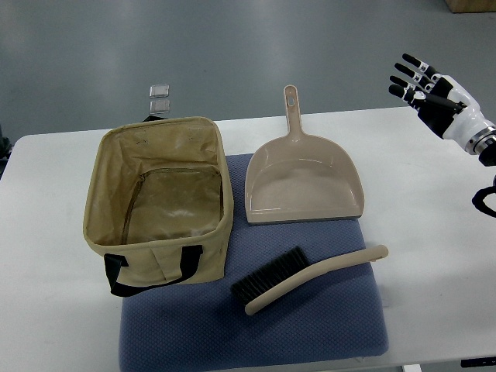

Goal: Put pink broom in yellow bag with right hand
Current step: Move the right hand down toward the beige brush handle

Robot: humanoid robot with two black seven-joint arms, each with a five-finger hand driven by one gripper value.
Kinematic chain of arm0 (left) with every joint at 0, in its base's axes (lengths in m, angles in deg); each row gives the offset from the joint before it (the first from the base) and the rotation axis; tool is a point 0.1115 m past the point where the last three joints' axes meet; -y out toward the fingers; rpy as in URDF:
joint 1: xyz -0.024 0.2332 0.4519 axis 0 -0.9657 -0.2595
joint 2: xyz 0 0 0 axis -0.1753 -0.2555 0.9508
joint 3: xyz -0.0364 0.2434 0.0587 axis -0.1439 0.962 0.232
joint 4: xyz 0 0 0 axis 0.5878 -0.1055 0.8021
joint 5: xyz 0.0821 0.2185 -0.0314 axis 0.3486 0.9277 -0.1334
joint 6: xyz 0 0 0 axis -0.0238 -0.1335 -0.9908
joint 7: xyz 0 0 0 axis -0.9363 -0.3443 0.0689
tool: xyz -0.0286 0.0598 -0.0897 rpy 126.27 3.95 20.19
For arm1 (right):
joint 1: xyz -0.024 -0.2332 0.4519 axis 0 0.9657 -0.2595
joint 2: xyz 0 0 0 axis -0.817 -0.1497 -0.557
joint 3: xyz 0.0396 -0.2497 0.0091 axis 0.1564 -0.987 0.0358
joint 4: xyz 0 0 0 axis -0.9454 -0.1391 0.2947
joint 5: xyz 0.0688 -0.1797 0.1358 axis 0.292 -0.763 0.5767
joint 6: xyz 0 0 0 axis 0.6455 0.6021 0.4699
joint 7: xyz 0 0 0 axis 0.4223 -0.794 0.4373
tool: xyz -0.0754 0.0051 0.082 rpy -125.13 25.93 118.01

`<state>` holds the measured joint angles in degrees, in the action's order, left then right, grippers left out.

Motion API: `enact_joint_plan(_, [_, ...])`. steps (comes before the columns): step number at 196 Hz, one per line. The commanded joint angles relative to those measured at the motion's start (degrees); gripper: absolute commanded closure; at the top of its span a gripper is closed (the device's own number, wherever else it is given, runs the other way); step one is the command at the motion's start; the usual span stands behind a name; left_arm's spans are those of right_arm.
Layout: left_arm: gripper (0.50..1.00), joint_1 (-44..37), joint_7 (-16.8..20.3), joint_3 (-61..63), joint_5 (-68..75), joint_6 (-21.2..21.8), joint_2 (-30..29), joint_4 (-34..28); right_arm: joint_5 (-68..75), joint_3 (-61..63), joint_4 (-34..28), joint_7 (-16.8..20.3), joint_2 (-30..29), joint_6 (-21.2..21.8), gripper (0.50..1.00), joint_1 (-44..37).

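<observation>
— On the blue mat, your broom lay just right of the bag.
— And your right hand?
— Fingers spread, holding nothing, up by the table's far right.

White table carries a blue-grey mat, which sits toward the near edge. Beige dustpan lies flat on the mat's far right part, open mouth facing near side, handle pointing away and reaching past the mat onto bare tabletop. Handle has a hang hole at its tip. Two small clear squares lie on the grey floor just beyond the table's far edge, one behind the other. Brown corner of something at top right, cut off, can't identify.
</observation>
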<state>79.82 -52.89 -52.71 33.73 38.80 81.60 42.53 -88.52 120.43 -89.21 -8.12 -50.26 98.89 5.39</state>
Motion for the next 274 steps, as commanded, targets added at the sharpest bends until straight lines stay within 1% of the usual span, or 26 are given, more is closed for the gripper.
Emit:
enact_joint_plan(1, [0.500,0.00,0.00,0.00,-0.04,0.00,0.00,0.00,-1.84,-3.31,-1.57,-0.35,2.18,1.20,0.572,-1.02])
enact_joint_plan(40, [0.500,0.00,0.00,0.00,-0.04,0.00,0.00,0.00,-11.33,-8.76,-4.74,-3.16,6.31,3.31,0.574,-2.51])
enact_joint_plan(77, [0.500,0.00,0.00,0.00,0.05,0.00,0.00,0.00,-21.08,-16.05,-11.15,-6.32,12.02,3.92,0.574,-4.00])
enact_joint_plan(98, [0.500,0.00,0.00,0.00,0.05,0.00,0.00,0.00,-26.79,-19.92,-14.66,-7.11,13.78,3.92,0.574,-4.01])
enact_joint_plan(126, [0.500,0.00,0.00,0.00,0.05,0.00,0.00,0.00,-32.42,-22.12,-18.71,-7.99,15.98,3.92,0.574,-4.18])
enact_joint_plan(140, [0.500,0.00,0.00,0.00,0.05,0.00,0.00,0.00,-33.56,-23.62,-20.64,-8.08,16.51,3.83,0.574,-4.62])
enact_joint_plan(162, [0.500,0.00,0.00,0.00,0.05,0.00,0.00,0.00,-35.50,-26.60,-24.24,-8.17,18.88,3.66,0.574,-5.50])
enact_joint_plan(226, [0.500,0.00,0.00,0.00,0.05,0.00,0.00,0.00,-44.46,-32.14,-31.10,-8.17,23.98,3.75,0.576,-5.67])
enact_joint_plan(244, [0.500,0.00,0.00,0.00,-0.04,0.00,0.00,0.00,-46.22,-33.37,-32.86,-8.17,24.59,3.75,0.576,-5.59])
enact_joint_plan(274, [0.500,0.00,0.00,0.00,0.05,0.00,0.00,0.00,-49.65,-35.83,-37.52,-7.90,25.12,3.31,0.579,-5.59])
